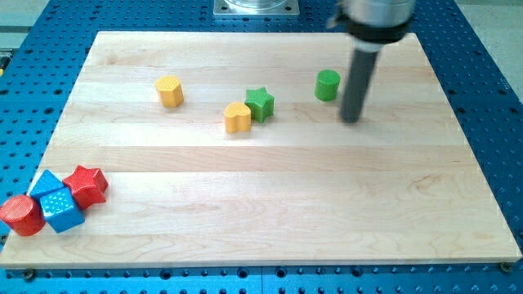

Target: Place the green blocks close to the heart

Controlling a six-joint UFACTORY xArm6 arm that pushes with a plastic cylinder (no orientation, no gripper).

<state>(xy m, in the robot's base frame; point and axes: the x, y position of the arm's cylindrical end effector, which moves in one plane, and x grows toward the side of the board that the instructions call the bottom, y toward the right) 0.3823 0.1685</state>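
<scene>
A yellow heart block (237,118) lies a little above the board's middle. A green star block (260,104) touches it on its upper right. A green round block (328,85) stands further to the view's right, apart from both. My tip (350,119) moves low over the board just right of and below the green round block, a small gap between them.
A yellow hexagon block (170,91) lies left of the heart. At the bottom left corner a red star block (86,185), a red round block (21,215) and two blue blocks (62,209) are clustered. The wooden board (270,212) sits on a blue perforated table.
</scene>
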